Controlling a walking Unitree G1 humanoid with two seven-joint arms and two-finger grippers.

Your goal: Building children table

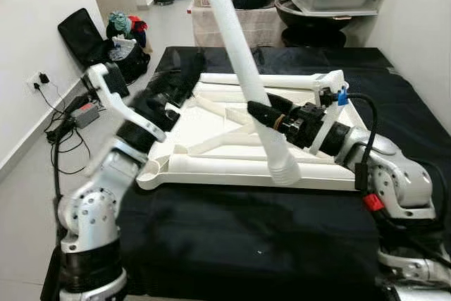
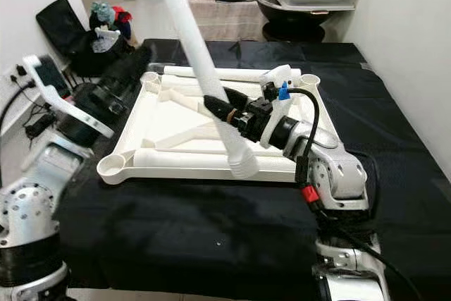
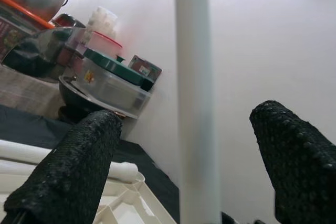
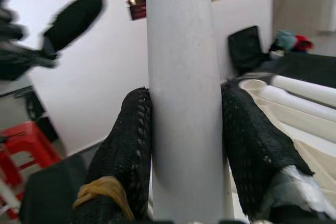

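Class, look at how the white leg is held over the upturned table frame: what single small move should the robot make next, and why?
Probably bring the open left gripper onto the white leg and close it. The right gripper has its jaws clamped on the leg, whose ribbed end hangs over the frame's near rail, not a socket. The left gripper is open, holding nothing.

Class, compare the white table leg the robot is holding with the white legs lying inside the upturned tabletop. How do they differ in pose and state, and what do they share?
The held leg slants steeply upward, its ribbed end low over the tabletop; the loose legs lie flat inside it. The held leg is clamped by the right gripper; the loose legs are untouched. The left gripper is open beside the held leg. All are white tubes.
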